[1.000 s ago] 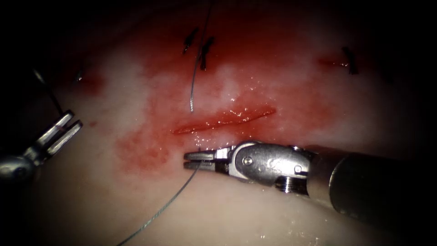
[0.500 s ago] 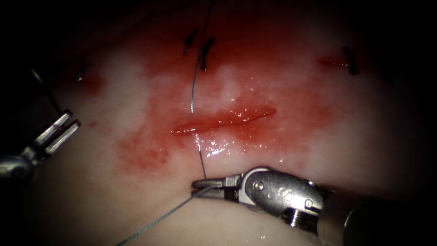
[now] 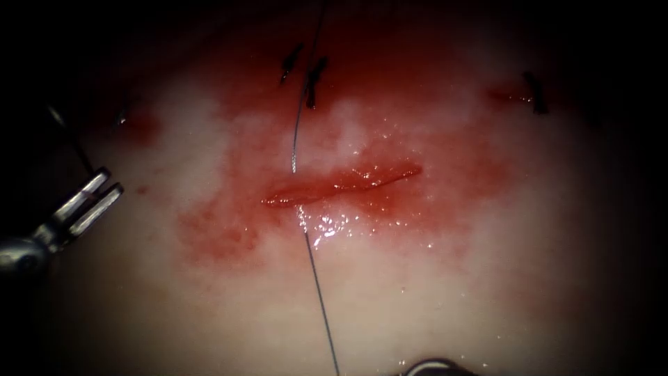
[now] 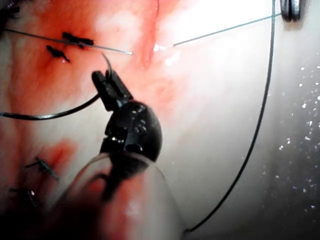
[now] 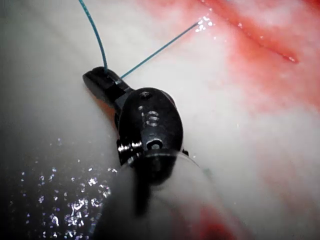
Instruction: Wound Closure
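The cut lies across the tissue, wet with red fluid. The thread comes down from the top, enters the tissue just above the cut's left end, comes out below it and runs straight to the bottom edge. There my right tool is shut on the thread, well below the cut. My left tool hangs far to the left of the cut. It grips the dark curved needle near one end, with a short tip sticking past the jaws. The needle is clear of the tissue.
Dark older stitches sit above the cut, and another one lies at the upper right. A long loop of thread lies slack over the pale tissue. Part of the right tool's body peeks in at the bottom edge.
My right tool has drawn back from beside the cut to the bottom edge, pulling thread through the tissue into a straight line below the cut. The left tool has stayed still.
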### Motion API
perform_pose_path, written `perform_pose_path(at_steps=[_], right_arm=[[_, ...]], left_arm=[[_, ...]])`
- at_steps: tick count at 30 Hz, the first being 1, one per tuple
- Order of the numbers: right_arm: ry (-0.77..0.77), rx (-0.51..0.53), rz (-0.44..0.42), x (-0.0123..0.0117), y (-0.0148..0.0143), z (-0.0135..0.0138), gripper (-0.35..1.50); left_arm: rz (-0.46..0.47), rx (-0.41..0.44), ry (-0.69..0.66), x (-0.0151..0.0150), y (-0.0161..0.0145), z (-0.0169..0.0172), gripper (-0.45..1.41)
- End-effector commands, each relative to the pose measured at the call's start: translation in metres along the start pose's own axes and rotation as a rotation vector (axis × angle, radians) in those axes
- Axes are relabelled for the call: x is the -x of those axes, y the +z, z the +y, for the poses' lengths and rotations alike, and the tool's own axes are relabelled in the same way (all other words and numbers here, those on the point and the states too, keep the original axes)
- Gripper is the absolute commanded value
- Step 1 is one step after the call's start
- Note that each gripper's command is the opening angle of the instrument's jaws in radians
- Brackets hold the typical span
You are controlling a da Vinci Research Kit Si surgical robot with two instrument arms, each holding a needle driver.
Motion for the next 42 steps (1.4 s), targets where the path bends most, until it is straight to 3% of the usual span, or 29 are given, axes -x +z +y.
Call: perform_pose_path(at_steps=[1, 9, 12, 15, 18, 19, 22, 32, 38, 42], right_arm=[[0.014, -0.021, -0.008, 0.0012, 0.0017, -0.0031, -0.35], [0.031, -0.084, -0.018, 0.0018, 0.0026, -0.0097, -0.35], [-0.003, -0.088, 0.04, 0.0009, 0.0027, -0.0097, -0.35], [-0.085, -0.075, 0.105, -0.0004, 0.0024, -0.008, -0.28], [-0.129, -0.042, 0.206, -0.0028, 0.0011, -0.0044, 0.99], [-0.159, -0.024, 0.233, -0.0037, 0.0007, -0.0033, 1.21], [-0.277, 0.029, 0.29, -0.0058, -0.0004, -0.0008, 1.41], [-0.448, 0.118, 0.305, -0.0107, -0.0025, 0.0049, 1.46], [-0.499, 0.146, 0.213, -0.0105, -0.0016, 0.0089, 1.46], [-0.529, 0.16, 0.203, -0.0094, -0.0012, 0.0117, 1.46]], left_arm=[[0.0, -0.001, 0.0, 0.0003, 0.0008, 0.0005, -0.45], [0.0, -0.001, 0.0, 0.0003, 0.0008, 0.0005, -0.45], [0.0, -0.001, 0.0, 0.0003, 0.0008, 0.0005, -0.45], [0.0, -0.001, 0.0, 0.0003, 0.0008, 0.0005, -0.45], [0.0, -0.002, 0.0, 0.0003, 0.0007, 0.0005, -0.45], [0.0, -0.002, 0.0, 0.0003, 0.0007, 0.0005, -0.45], [0.0, -0.002, 0.0, 0.0003, 0.0007, 0.0005, -0.45], [0.0, -0.002, 0.0, 0.0003, 0.0007, 0.0005, -0.45], [0.0, -0.002, 0.0, 0.0003, 0.0007, 0.0005, -0.45], [0.0, -0.001, 0.0, 0.0003, 0.0007, 0.0005, -0.45]])
